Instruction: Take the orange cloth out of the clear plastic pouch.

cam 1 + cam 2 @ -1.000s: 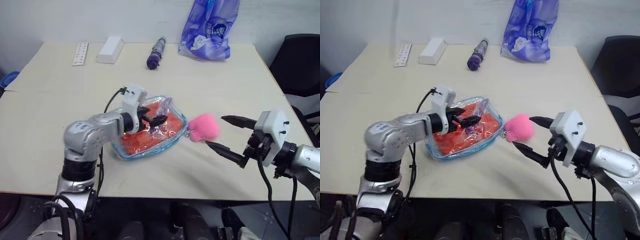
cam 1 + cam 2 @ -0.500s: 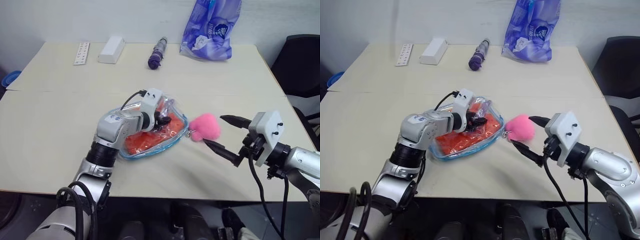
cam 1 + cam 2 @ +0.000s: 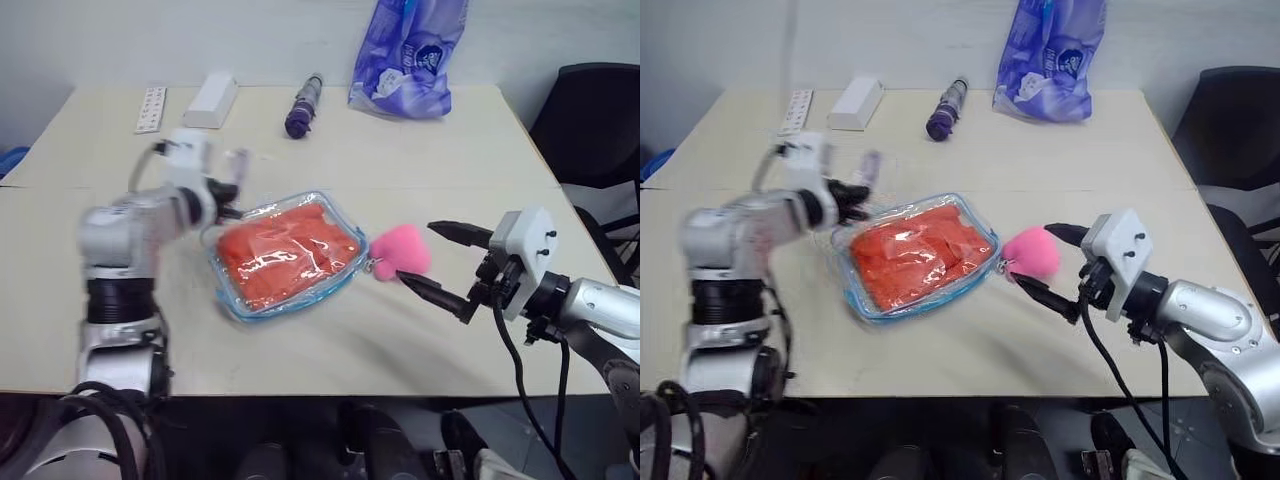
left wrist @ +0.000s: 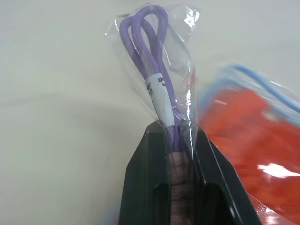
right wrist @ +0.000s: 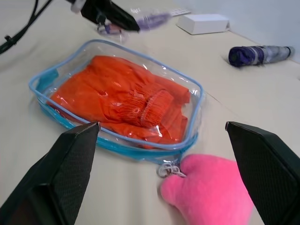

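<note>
still inside the clear plastic pouch (image 5: 117, 101), the orange cloth (image 5: 126, 101) lies folded, its crinkled fabric showing a gathered, ribbed band near the middle. the pouch is a flat, glossy rectangle with rounded corners and light blue piping, lying on the pale table (image 3: 420, 330); glare on the plastic hides some of the cloth's folds. a pink fluffy pompom (image 3: 402, 252) hangs off the pouch's corner by a small metal ring, on the side toward the right gripper (image 3: 438, 263). that gripper hovers just beyond the pompom, apart from it, its two black tapered fingers spread wide with nothing between them. on the pouch's other side, the left gripper (image 4: 174, 140) is blurred in the head views (the wrist view is clearer): its fingers are pinched on a small clear packet (image 4: 157, 70) holding a looped purple cord with a white label. the packet's lower end is hidden between the fingers.
</note>
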`<control>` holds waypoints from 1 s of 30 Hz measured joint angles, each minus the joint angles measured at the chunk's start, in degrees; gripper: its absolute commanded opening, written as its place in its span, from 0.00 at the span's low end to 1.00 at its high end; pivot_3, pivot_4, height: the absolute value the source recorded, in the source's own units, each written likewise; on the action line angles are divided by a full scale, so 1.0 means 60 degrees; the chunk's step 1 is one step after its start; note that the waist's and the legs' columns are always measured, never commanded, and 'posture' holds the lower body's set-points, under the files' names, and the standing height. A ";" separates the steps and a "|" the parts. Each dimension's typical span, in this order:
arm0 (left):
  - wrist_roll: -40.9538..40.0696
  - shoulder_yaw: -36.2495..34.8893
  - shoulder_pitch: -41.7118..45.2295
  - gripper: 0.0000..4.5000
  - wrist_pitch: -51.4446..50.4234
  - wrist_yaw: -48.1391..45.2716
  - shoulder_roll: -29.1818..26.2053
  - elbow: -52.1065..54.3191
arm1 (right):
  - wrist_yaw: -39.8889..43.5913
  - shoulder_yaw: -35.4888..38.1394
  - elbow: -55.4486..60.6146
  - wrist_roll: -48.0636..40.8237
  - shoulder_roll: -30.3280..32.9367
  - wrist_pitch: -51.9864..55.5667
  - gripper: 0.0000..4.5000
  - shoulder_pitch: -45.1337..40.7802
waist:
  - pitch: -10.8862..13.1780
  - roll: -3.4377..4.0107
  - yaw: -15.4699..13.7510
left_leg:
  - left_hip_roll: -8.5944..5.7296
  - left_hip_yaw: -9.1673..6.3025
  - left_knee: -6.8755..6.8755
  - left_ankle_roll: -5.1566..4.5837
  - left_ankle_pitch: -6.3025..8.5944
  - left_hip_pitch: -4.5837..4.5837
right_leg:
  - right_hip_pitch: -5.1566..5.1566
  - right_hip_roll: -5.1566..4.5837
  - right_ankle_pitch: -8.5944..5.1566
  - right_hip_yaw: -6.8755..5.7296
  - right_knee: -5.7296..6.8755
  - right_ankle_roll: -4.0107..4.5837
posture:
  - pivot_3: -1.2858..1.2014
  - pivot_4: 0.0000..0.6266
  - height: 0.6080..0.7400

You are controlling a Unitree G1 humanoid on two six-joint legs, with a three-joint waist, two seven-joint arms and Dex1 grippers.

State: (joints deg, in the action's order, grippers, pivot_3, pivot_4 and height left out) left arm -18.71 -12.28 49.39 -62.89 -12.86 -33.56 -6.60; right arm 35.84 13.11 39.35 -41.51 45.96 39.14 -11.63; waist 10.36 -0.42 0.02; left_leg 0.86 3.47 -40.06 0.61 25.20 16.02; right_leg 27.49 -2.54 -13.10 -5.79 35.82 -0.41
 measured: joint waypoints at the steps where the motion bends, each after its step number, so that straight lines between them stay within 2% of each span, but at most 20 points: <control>1: 0.0127 -0.0226 -0.0119 0.01 0.0289 -0.0038 -0.0577 -0.0425 | 0.0107 -0.0165 -0.0087 -0.0060 -0.0031 -0.0004 1.00 -0.0215 | 0.0000 0.0000 0.0015 | 0.0000 -0.0002 0.0000 0.0000 0.0000 0.0000 | 0.0002 0.0002 0.0000 -0.0001 0.0000 0.0000 | 0.52 0.24 1.00; 4: 0.0604 -0.0911 -0.0925 0.01 0.0967 -0.0221 -0.2228 -0.1807 | 0.0547 -0.0622 -0.0377 -0.0120 -0.0046 -0.0011 1.00 -0.0464 | 0.0000 0.0000 0.0080 | 0.0009 -0.0002 0.0012 0.0002 0.0001 0.0007 | 0.0016 0.0009 -0.0007 -0.0023 -0.0005 0.0013 | 0.52 0.24 1.00; 8: 0.0807 -0.1254 -0.1529 0.01 0.1430 -0.0286 -0.2519 -0.2746 | 0.1006 -0.1058 -0.0633 -0.0120 -0.0091 -0.0054 1.00 -0.0979 | -0.0003 -0.0015 -0.0227 | -0.0003 -0.0002 -0.0010 -0.0011 0.0002 0.0044 | -0.0001 -0.0025 -0.0002 -0.0073 -0.0032 0.0004 | 0.52 0.24 1.00; 10: 0.0885 -0.1377 -0.1633 0.18 0.1582 -0.0224 -0.2521 -0.3104 | 0.1187 -0.1225 -0.0828 -0.0107 -0.0190 -0.0098 1.00 -0.1367 | -0.0012 -0.0042 -0.0284 | -0.0005 -0.0013 -0.0011 -0.0018 0.0005 0.0051 | -0.0006 -0.0028 -0.0002 -0.0085 -0.0038 0.0003 | 0.52 0.24 1.00; 13: 0.0912 -0.1482 -0.1921 0.36 0.1741 -0.0206 -0.2522 -0.3130 | 0.1384 -0.1431 -0.1118 -0.0020 -0.0251 -0.0149 1.00 -0.1618 | -0.0014 -0.0059 -0.0257 | -0.0005 -0.0014 -0.0005 -0.0022 0.0008 0.0059 | -0.0001 -0.0028 -0.0001 -0.0091 -0.0047 0.0002 | 0.52 0.24 1.00; 18: 0.0915 -0.1544 -0.2502 0.71 0.1475 -0.0148 -0.2505 -0.2627 | 0.1545 -0.1476 -0.1321 0.0031 -0.0252 -0.0223 1.00 -0.1647 | -0.0009 -0.0068 -0.0190 | 0.0000 0.0000 -0.0006 -0.0020 0.0008 0.0056 | 0.0002 -0.0023 -0.0001 -0.0087 -0.0041 0.0002 | 0.52 0.24 1.00; 21: 0.0921 -0.1680 -0.2576 0.92 0.1129 -0.0092 -0.2833 -0.2313 | 0.1576 -0.1471 -0.1316 0.0173 -0.0251 -0.0267 1.00 -0.1514 | -0.0008 -0.0071 -0.0141 | 0.0006 0.0006 -0.0005 -0.0012 0.0009 0.0045 | 0.0000 -0.0020 -0.0002 -0.0079 -0.0031 0.0003 | 0.52 0.24 1.00; 25: 0.0876 -0.1958 -0.2464 0.92 0.0875 -0.0215 -0.3418 -0.1996 | 0.1553 -0.1393 -0.1291 0.0226 -0.0250 -0.0265 1.00 -0.1186 | -0.0008 -0.0071 -0.0097 | 0.0006 -0.0007 -0.0004 -0.0012 0.0009 0.0040 | 0.0002 -0.0021 -0.0002 -0.0068 -0.0027 0.0003 | 0.52 0.24 1.00; 30: -0.0372 -0.1327 -0.1550 0.92 0.0662 -0.2523 -0.3997 -0.0009 | 0.1425 -0.1042 -0.0921 0.0211 -0.0200 -0.0247 1.00 -0.0658 | -0.0009 -0.0084 -0.0240 | -0.0004 -0.0004 -0.0007 -0.0011 0.0010 0.0050 | -0.0003 -0.0033 -0.0003 -0.0082 -0.0035 0.0005 | 0.52 0.24 1.00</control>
State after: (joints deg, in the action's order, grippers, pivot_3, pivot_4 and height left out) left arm -20.94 -20.24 40.09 -58.92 -28.00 -57.54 -6.66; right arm 44.40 6.85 33.83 -40.25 44.75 37.66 -15.58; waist 10.30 -0.92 -1.42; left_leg 0.83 3.45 -40.11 0.54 25.27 16.32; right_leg 27.47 -2.74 -13.11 -6.28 35.61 -0.39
